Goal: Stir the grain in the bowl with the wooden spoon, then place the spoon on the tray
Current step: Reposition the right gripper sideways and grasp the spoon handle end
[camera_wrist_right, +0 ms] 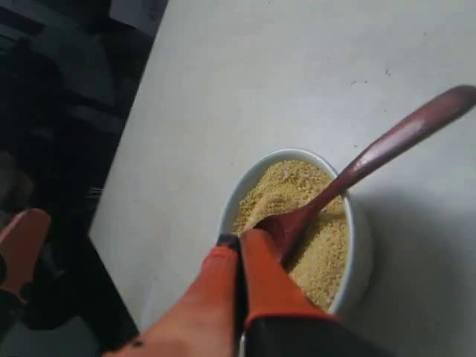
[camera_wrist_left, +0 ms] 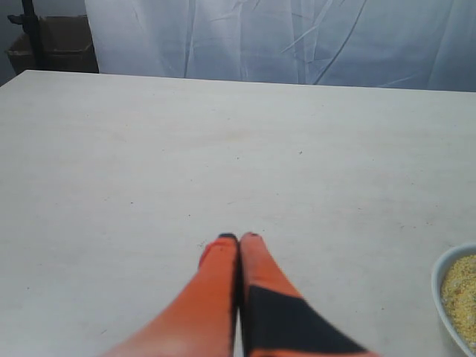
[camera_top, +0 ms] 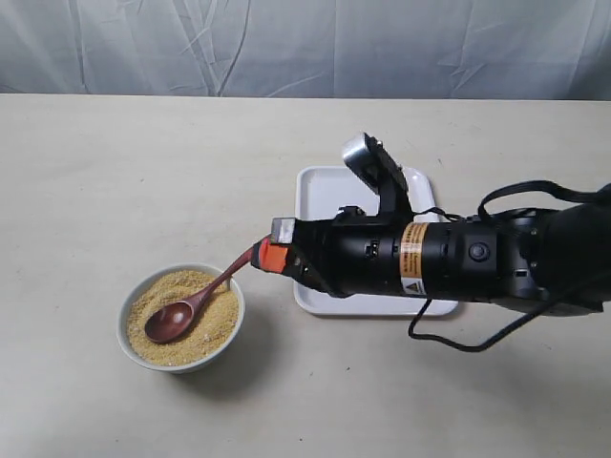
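Note:
The white bowl [camera_top: 124,320] of yellow-tan grain [camera_top: 212,320] stands at front left. The dark wooden spoon [camera_top: 174,322] lies with its oval bowl in the grain and its handle slanting up over the rim. My right gripper [camera_top: 262,256] hovers by the handle's end, shut. In the right wrist view its fingers [camera_wrist_right: 242,239] are pressed together above the bowl [camera_wrist_right: 361,245] and grain [camera_wrist_right: 327,256]. The spoon [camera_wrist_right: 372,160] passes beside them, not between them. The white tray [camera_top: 325,196] lies partly under the right arm. My left gripper [camera_wrist_left: 239,238] is shut over bare table.
A grey cloth backdrop [camera_top: 305,43] hangs behind the table. The right wrist view shows the table's edge [camera_wrist_right: 123,178] with dark floor beyond. The bowl's rim [camera_wrist_left: 439,297] shows at the border of the left wrist view.

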You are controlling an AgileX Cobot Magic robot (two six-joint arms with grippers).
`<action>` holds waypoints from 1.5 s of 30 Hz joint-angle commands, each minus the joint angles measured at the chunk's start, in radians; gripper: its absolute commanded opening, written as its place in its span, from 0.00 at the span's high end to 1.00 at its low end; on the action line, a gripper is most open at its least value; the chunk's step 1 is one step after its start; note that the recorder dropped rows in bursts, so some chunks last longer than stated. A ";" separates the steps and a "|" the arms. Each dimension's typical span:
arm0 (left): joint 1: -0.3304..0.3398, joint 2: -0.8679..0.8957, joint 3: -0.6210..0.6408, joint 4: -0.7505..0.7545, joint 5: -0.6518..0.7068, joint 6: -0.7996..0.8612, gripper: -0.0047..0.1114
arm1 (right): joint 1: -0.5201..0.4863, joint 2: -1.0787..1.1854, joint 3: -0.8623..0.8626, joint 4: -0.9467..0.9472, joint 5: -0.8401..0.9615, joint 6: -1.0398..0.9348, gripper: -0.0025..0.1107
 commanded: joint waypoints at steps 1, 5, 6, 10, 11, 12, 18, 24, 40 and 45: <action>0.002 -0.006 0.005 0.000 -0.006 -0.001 0.96 | -0.052 0.080 0.034 0.041 -0.153 0.032 0.98; 0.002 -0.006 0.005 0.000 -0.006 -0.001 0.96 | -0.043 0.128 0.087 0.248 -0.191 -0.069 0.98; 0.002 -0.006 0.005 0.000 -0.006 -0.001 0.96 | -0.043 0.140 0.102 0.300 -0.219 -0.085 0.98; 0.002 -0.006 0.005 0.000 -0.006 -0.001 0.96 | -0.043 0.181 0.120 0.370 -0.295 -0.097 0.90; 0.002 -0.006 0.005 0.000 -0.006 -0.001 0.96 | -0.038 0.193 0.120 0.379 -0.307 -0.100 0.84; 0.002 -0.006 0.005 0.000 -0.006 -0.001 0.96 | -0.038 0.206 0.120 0.385 -0.317 -0.108 0.77; 0.002 -0.006 0.005 0.000 -0.006 -0.001 0.96 | 0.015 0.247 0.111 0.539 -0.348 -0.135 0.60; 0.002 -0.006 0.005 0.000 -0.006 -0.001 0.96 | 0.065 0.295 0.017 0.554 -0.295 -0.135 0.60; 0.002 -0.006 0.005 0.000 -0.006 -0.001 0.96 | 0.085 0.337 -0.063 0.606 -0.185 -0.123 0.68; 0.002 -0.006 0.005 0.000 -0.006 -0.001 0.96 | 0.085 0.350 -0.063 0.630 -0.193 -0.123 0.91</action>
